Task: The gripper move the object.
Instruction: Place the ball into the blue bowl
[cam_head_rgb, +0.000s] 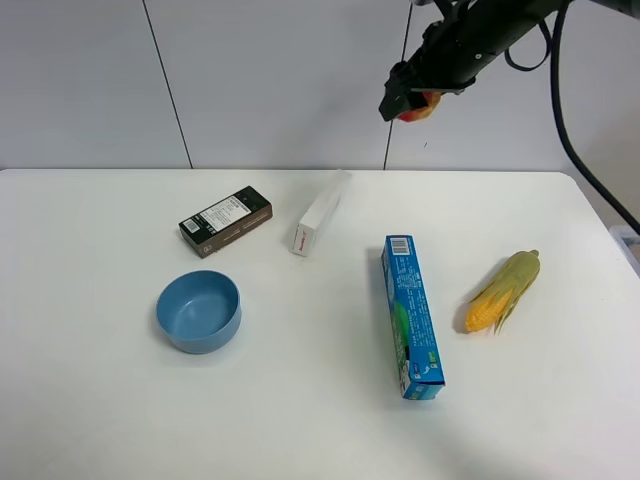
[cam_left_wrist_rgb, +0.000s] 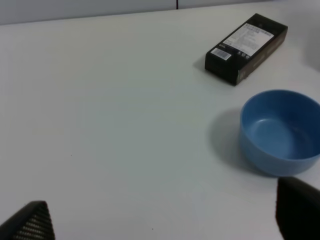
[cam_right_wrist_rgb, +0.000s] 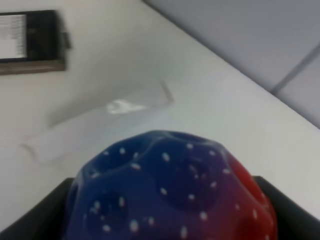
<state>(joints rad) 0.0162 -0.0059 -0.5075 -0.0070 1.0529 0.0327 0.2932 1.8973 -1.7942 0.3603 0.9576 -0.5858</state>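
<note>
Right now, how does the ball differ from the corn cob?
The ball is round and dimpled, blue shading to red. The corn cob is long and tapered, yellow with a pale green husk. The ball is held in the jaws of the right gripper, up off the table, while the corn cob lies flat on it, untouched. Both sit toward the right side.

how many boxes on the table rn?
3. Black box at rear left, behind the blue bowl; white box at rear centre; long blue box right of centre, beside the corn cob. None appears hidden.
</note>
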